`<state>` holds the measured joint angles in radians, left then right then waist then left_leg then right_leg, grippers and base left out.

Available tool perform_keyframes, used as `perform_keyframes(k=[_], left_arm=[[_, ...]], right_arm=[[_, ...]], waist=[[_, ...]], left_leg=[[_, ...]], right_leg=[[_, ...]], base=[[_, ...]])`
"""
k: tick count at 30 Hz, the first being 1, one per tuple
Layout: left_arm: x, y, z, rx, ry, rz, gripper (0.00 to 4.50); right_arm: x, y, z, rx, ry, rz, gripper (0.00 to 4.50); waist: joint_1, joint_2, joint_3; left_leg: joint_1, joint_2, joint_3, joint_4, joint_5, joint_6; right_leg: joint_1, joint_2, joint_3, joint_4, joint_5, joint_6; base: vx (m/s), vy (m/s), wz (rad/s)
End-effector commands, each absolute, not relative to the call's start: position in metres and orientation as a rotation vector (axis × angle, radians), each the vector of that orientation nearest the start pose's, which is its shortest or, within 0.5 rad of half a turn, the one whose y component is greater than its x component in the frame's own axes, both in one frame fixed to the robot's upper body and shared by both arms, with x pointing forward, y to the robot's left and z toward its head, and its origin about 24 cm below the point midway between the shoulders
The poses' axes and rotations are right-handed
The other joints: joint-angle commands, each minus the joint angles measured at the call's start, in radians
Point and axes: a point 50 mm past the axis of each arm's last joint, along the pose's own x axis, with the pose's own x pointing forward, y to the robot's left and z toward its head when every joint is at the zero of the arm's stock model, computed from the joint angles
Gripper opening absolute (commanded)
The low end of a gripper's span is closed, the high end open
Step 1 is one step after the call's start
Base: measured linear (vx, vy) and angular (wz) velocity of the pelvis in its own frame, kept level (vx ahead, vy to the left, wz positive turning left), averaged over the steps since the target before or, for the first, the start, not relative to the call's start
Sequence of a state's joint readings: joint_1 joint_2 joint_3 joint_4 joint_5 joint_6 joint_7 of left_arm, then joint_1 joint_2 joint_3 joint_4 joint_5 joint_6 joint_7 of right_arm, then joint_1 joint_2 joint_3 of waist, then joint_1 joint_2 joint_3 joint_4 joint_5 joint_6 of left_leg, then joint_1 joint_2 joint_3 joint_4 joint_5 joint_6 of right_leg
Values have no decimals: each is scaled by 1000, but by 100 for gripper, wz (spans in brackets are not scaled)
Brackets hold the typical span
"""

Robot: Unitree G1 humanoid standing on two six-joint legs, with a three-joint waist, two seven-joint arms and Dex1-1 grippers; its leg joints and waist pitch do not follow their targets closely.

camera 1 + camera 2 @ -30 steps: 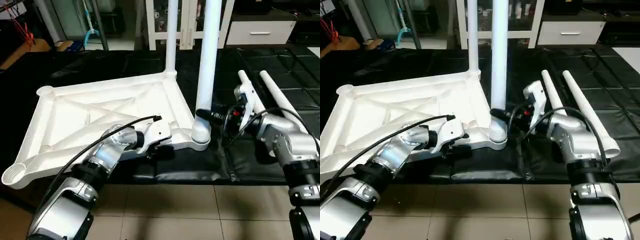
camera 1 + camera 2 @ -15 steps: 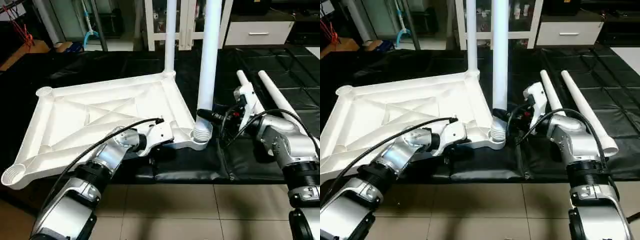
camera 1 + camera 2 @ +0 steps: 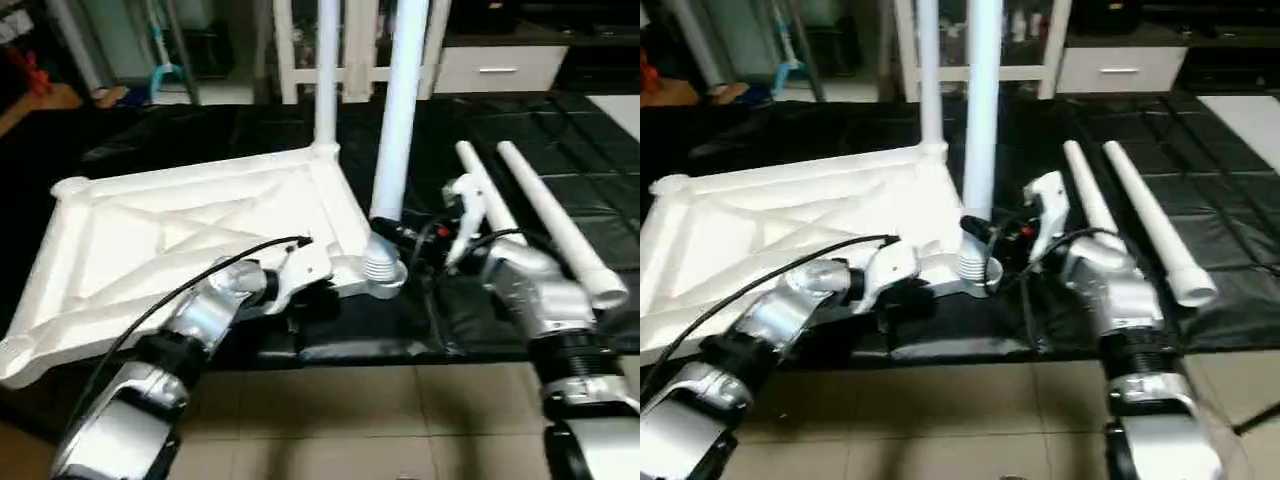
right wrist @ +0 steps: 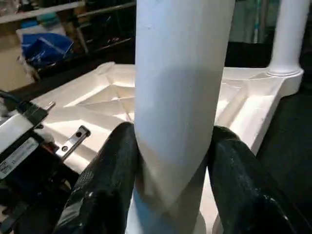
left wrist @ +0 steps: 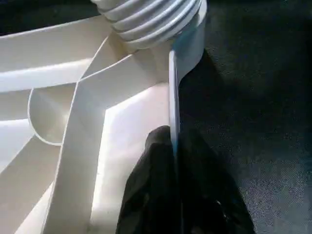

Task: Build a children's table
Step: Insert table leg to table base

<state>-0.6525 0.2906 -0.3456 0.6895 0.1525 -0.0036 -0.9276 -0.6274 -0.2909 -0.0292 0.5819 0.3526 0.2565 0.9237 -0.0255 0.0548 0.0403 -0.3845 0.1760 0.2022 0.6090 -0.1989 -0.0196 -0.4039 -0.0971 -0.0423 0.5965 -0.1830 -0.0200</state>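
Two legs already stand upright in the tabletop [image 3: 180,225], which lies ribbed side up on the black mat [image 3: 470,310]. At its near edge the left gripper [image 5: 174,161] pinches the thin rim wall. Right of that, the right gripper [image 4: 170,161] clasps the nearer leg [image 3: 395,120] just above its corner socket [image 3: 383,275]. Two loose legs [image 3: 545,215] lie farther right.
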Motion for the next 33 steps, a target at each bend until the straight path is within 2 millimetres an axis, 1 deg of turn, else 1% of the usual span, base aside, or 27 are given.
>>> perform_keyframes(k=[1,2,3,5,8,9,10,11,12,13,15,18,20,21,22,23,25,28,33], left_arm=[[326,130,34,595,449,-1114,0],[325,131,34,604,453,-1123,0],[323,131,34,611,456,-1129,0],[320,134,34,617,461,-1135,0],[316,136,33,619,462,-1146,0],[315,134,33,620,457,-1158,0],[314,133,34,621,453,-1165,0],[313,130,34,618,446,-1179,0],[312,127,34,616,442,-1186,0],[312,125,35,615,439,-1191,0],[312,123,35,614,437,-1201,0],[311,121,37,616,432,-1210,0],[311,120,38,617,429,-1213,0],[311,119,38,618,429,-1218,0],[311,119,38,618,429,-1218,0],[311,118,39,619,429,-1221,0],[311,118,39,618,429,-1222,0],[312,118,39,618,432,-1227,0],[314,118,40,624,428,-1218,0]], right_arm=[[348,-149,91,166,163,919,179],[348,-148,93,170,161,930,179],[348,-148,94,171,160,938,179],[347,-148,95,146,171,976,179],[345,-149,95,120,181,1008,179],[345,-151,95,106,185,1013,179],[345,-152,95,96,189,1017,179],[345,-157,96,73,197,1019,179],[345,-161,97,56,204,1020,179],[345,-164,97,44,211,1022,179],[344,-168,98,30,218,1025,179],[345,-169,95,28,226,1012,179],[345,-167,92,29,231,1011,179],[343,-161,87,22,241,1028,179],[343,-161,87,22,241,1028,179],[341,-157,83,17,253,1056,179],[339,-154,82,12,260,1072,179],[336,-150,78,-11,281,1115,179],[333,-146,72,-38,294,1127,179]], waist=[[4,-21,-61],[4,-25,-61],[7,-24,-62],[9,-25,-63],[15,-26,-65],[17,-24,-65],[19,-25,-67],[21,-23,-66],[23,-26,-67],[27,-27,-67],[32,-27,-66],[35,-26,-65],[35,-25,-65],[35,-24,-66],[34,-26,-66],[34,-24,-66],[34,-25,-67],[35,-22,-68],[34,-23,-67]], left_leg=[[6,50,-31,-81,-179,81],[8,51,-31,-81,-183,78],[17,53,-28,-78,-181,73],[17,52,-26,-77,-163,77],[16,52,-22,-72,-108,108],[18,51,-21,-71,-102,111],[18,52,-20,-69,-91,117],[18,52,-21,-69,-87,119],[19,52,-19,-68,-83,122],[19,52,-19,-67,-78,125],[20,53,-18,-67,-78,127],[21,53,-18,-68,-99,113],[22,53,-19,-68,-105,104],[21,52,-20,-69,-103,102],[20,51,-20,-68,-101,103],[21,52,-20,-68,-101,104],[20,51,-20,-67,-94,108],[20,51,-20,-66,-85,113],[22,51,-20,-67,-105,108]], right_leg=[[48,-50,20,-64,-219,-223],[47,-50,21,-65,-220,-223],[43,-51,25,-66,-202,-234],[43,-48,26,-60,-153,-249],[46,-47,25,-49,-60,-273],[45,-46,25,-49,-53,-275],[46,-46,25,-46,-33,-279],[46,-46,25,-46,-28,-281],[47,-45,25,-44,-16,-284],[48,-46,25,-43,-12,-285],[47,-45,25,-44,-20,-285],[46,-46,26,-47,-57,-280],[46,-46,26,-47,-63,-278],[46,-45,25,-46,-57,-277],[46,-44,25,-46,-49,-276],[46,-45,25,-45,-47,-277],[47,-44,25,-44,-31,-279],[49,-43,24,-42,-14,-282],[47,-43,25,-45,-39,-279]], base=[[0,0,0],[0,0,0],[0,0,0],[0,0,0],[0,0,0],[0,0,0],[0,0,0],[0,0,0],[0,0,0],[0,0,0],[0,0,0],[0,0,0],[0,0,0],[0,0,0],[0,0,0],[0,0,0],[0,0,0],[0,0,0],[0,0,0]])
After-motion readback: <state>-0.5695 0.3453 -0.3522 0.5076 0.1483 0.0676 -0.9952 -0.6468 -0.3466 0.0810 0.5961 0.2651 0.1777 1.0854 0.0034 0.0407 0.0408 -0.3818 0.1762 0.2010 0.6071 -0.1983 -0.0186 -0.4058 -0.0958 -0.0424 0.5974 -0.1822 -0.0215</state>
